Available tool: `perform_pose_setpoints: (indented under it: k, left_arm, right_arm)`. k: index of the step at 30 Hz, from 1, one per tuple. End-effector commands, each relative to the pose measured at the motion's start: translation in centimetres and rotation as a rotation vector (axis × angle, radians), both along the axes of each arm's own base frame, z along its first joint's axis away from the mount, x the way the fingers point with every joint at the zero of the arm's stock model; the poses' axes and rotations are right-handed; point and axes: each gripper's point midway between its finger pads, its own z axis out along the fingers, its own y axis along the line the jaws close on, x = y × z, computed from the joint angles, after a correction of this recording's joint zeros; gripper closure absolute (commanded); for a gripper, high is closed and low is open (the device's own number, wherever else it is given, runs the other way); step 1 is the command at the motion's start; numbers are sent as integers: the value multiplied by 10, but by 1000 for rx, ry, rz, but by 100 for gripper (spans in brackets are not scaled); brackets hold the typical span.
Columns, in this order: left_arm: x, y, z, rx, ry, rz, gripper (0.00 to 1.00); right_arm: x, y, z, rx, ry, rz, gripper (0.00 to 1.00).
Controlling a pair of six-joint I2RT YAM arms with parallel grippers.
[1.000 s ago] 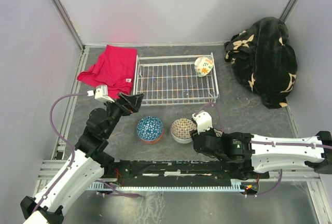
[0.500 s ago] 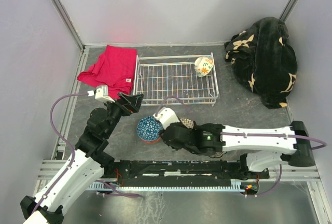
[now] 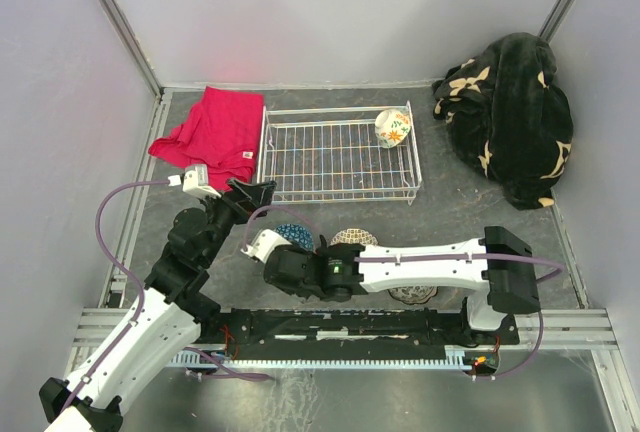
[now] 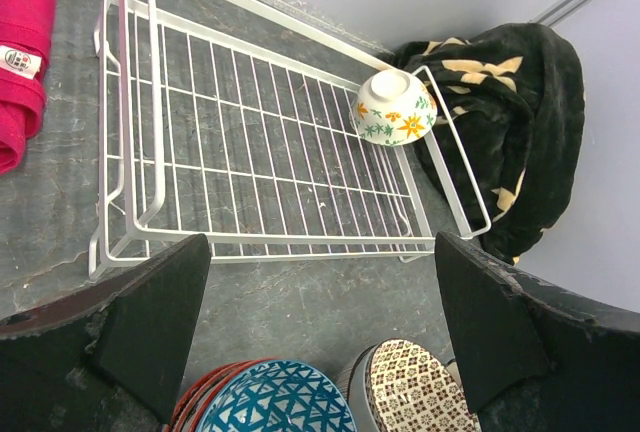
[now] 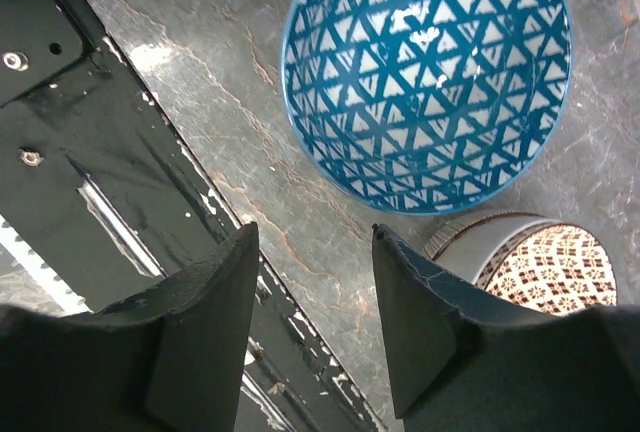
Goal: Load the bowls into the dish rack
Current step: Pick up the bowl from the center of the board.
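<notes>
The white wire dish rack [image 3: 340,157] [image 4: 250,162] holds one floral orange bowl [image 3: 393,128] [image 4: 395,107] in its far right corner. In front of the rack sit a blue mosaic bowl [image 3: 295,235] [image 4: 275,397] [image 5: 425,72], stacked on a red-rimmed one, and a brown lattice bowl [image 3: 352,238] [image 4: 420,392] [image 5: 540,257]. My right gripper [image 3: 283,264] [image 5: 315,232] hovers open over the bare table just in front of the blue bowl, holding nothing. My left gripper [image 3: 255,192] [image 4: 320,252] hangs wide open above the gap between rack and bowls. Another bowl [image 3: 412,295] peeks from under the right arm.
A red cloth [image 3: 213,132] [image 4: 25,52] lies left of the rack. A black floral blanket [image 3: 510,117] [image 4: 500,102] is heaped at the back right. The black base rail [image 3: 340,327] [image 5: 60,152] runs along the near edge, close under my right gripper.
My right arm has swung left from beside the lattice bowl to the front of the blue bowl, uncovering a bowl near its base. The left arm has not moved.
</notes>
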Motion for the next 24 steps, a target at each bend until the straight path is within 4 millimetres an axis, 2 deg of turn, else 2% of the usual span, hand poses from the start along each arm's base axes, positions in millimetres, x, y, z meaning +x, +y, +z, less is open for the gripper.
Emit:
perform_pose_setpoints:
  k: [1, 6, 14, 24]
  left_arm:
    - [2, 3, 20, 17, -65, 13, 1]
    - [1, 3, 21, 14, -68, 11, 1]
    - [1, 3, 21, 12, -70, 11, 1]
    - [1, 3, 20, 13, -67, 11, 1]
  right_arm:
    - [5, 28, 30, 80, -71, 29, 43]
    - [5, 35, 27, 57, -99, 46, 42]
    - [8, 44, 9, -25, -116, 67, 43]
    - [14, 47, -1, -59, -141, 55, 46]
